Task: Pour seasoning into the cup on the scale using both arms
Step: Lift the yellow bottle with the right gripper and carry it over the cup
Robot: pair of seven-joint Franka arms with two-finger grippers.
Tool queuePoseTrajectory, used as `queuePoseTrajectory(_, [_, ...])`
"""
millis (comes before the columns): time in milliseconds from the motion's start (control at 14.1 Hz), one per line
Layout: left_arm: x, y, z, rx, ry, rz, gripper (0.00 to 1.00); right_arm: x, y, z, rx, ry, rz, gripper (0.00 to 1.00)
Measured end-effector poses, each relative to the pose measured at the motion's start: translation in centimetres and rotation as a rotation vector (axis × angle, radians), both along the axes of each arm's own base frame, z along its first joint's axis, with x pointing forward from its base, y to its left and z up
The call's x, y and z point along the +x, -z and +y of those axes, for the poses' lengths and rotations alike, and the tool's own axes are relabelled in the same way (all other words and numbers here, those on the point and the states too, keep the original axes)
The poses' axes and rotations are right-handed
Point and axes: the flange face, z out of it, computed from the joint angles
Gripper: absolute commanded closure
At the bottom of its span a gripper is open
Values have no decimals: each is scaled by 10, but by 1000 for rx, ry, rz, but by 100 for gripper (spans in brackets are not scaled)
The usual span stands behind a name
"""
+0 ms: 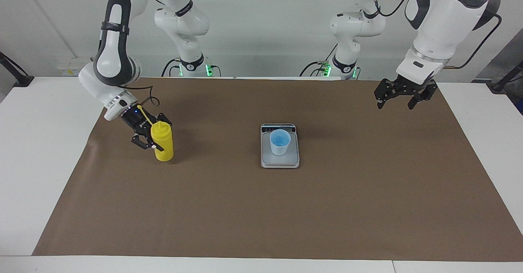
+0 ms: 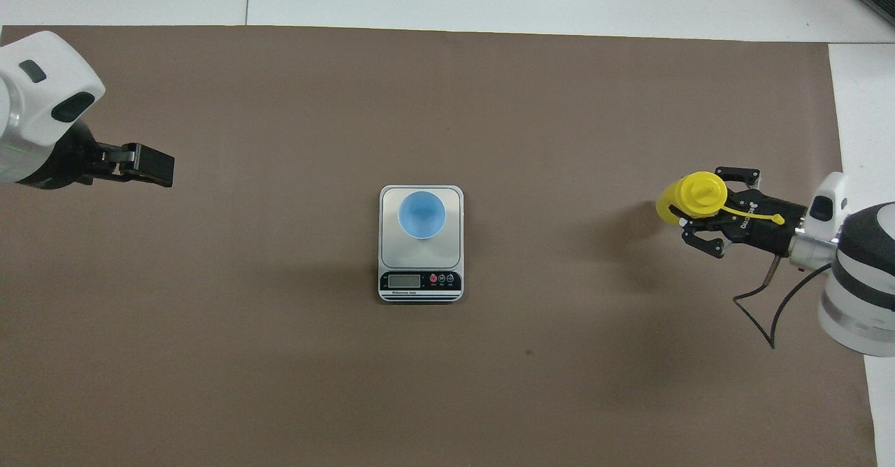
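The yellow seasoning bottle [image 1: 163,147] [image 2: 689,198] stands upright toward the right arm's end of the table, its thin cap strap slanting back over the gripper. My right gripper [image 1: 157,136] [image 2: 699,205] is shut on the bottle's upper body. The pale blue cup [image 1: 280,142] [image 2: 421,215] sits on the silver-grey scale [image 1: 265,158] [image 2: 419,254] at mid-table, with the scale's display on the side nearer the robots. My left gripper [image 1: 396,101] [image 2: 150,163] hangs open and holds nothing, raised over the mat at the left arm's end, well away from the scale.
A brown mat [image 1: 261,207] covers most of the white table [image 1: 36,142]. A black cable [image 2: 759,313] loops from the right wrist over the mat. Black stands [image 1: 16,77] [image 1: 506,79] sit at both ends of the table.
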Motion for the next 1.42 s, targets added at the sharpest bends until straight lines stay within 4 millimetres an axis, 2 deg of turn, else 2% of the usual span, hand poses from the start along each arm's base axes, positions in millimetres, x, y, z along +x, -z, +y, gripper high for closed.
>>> queuePoseTrajectory(213, [-1,2,22,5,-12,30,0,16,-28,2,-130,-32,0,100])
queuePoseTrajectory(426, [-7,7,39,9,7,59,0,31,-39,41,-200,27,68,100])
queuePoseTrajectory(780, [-24,24,42,18,13,114,0,54,-51,108,-268,119,187,100])
queuePoseTrajectory(922, [-28,26,49,17,11,117,0,64,-62,147,-370,164,212,100])
queuePoseTrajectory(1064, [-29,12,54,-12,16,90,0,67,-70,195,-485,161,198,100])
queuePoseTrajectory(1206, [-30,2,58,-27,20,70,0,63,-74,235,-609,104,140,100])
queuePoseTrajectory(1419, [-32,-14,55,-27,27,59,0,58,-81,277,-673,103,154,100])
